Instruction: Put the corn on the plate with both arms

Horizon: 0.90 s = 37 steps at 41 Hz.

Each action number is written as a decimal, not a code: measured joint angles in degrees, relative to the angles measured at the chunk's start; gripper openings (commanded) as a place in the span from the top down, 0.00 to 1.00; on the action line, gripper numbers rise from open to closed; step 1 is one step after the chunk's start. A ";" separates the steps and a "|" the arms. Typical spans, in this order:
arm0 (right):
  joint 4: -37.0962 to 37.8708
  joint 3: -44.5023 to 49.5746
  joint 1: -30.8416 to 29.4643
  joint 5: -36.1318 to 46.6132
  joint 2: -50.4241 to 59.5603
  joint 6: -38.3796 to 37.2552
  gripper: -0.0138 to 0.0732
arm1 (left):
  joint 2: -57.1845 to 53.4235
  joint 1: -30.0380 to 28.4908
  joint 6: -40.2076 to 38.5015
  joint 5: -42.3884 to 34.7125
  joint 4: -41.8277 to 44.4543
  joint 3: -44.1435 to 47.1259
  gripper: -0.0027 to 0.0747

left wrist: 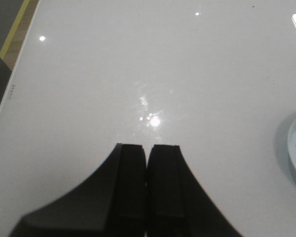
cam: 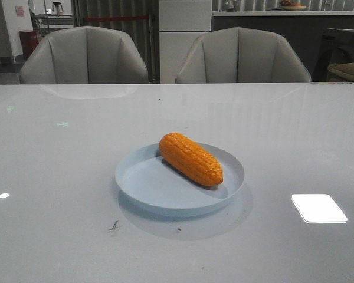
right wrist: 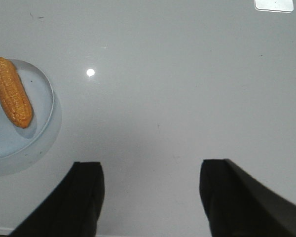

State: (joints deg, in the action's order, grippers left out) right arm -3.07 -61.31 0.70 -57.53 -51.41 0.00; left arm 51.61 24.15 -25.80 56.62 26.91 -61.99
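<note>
It looks like a meeting or lounge room in an office building. A large glossy white table (cam: 59, 177) has two grey padded armchairs (cam: 84, 56) behind it, and further back stands a long counter (cam: 283, 13) and a red bin (cam: 28, 42).

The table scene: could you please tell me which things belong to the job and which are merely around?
Job:
corn, lying on the plate
plate
left gripper, shut
right gripper, open

Merely around:
two chairs
table
dark scuff
</note>
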 measured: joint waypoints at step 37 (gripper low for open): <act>-0.03 0.00 0.00 0.00 0.00 0.00 0.24 | -29.36 -17.54 19.59 -52.35 -22.07 41.39 0.85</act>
State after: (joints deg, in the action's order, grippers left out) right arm -3.10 -61.31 0.70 -57.53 -51.41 0.00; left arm 22.25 6.60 -6.22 4.27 4.84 -20.60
